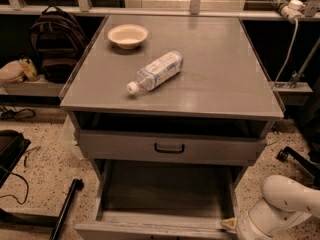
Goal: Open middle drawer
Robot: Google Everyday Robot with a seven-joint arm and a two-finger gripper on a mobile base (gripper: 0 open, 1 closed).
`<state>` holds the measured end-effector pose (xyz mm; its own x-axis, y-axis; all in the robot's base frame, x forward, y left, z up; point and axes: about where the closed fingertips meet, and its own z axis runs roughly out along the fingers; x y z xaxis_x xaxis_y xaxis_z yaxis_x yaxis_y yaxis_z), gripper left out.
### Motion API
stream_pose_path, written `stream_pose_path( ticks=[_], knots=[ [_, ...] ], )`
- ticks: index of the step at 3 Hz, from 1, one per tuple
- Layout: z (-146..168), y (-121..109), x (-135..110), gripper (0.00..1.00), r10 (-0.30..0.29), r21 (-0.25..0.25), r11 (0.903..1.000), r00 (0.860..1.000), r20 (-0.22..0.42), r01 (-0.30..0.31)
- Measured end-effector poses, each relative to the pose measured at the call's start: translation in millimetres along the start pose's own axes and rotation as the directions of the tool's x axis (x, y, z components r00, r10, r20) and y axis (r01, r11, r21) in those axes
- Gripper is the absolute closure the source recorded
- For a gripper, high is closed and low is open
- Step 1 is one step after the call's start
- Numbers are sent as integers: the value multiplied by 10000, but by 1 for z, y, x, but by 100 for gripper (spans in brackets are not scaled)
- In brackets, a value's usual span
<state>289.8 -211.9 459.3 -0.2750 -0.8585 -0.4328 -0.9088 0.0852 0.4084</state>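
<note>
The middle drawer (pixel 165 191) is the wide grey drawer under the top one. It stands pulled far out toward me, its inside looks bare, and its front edge (pixel 150 230) lies at the bottom of the view with its handle out of sight. The top drawer (pixel 169 148), with a black loop handle, stands partly open above it. My gripper (pixel 229 225) is at the drawer's front right corner, mostly hidden. My white arm (pixel 282 206) reaches in from the lower right.
A beige bowl (pixel 128 35) and a plastic bottle (pixel 155 72) lying on its side are on the cabinet top (pixel 215 74). A backpack (pixel 55 39) sits at the back left. A black pole (pixel 65 211) and cables lie on the floor to the left.
</note>
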Motion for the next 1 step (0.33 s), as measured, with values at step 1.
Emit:
stream_pose_path(
  ticks=[1],
  knots=[
    [0,0,0,0,0,0,10000,10000,0,0]
  ],
)
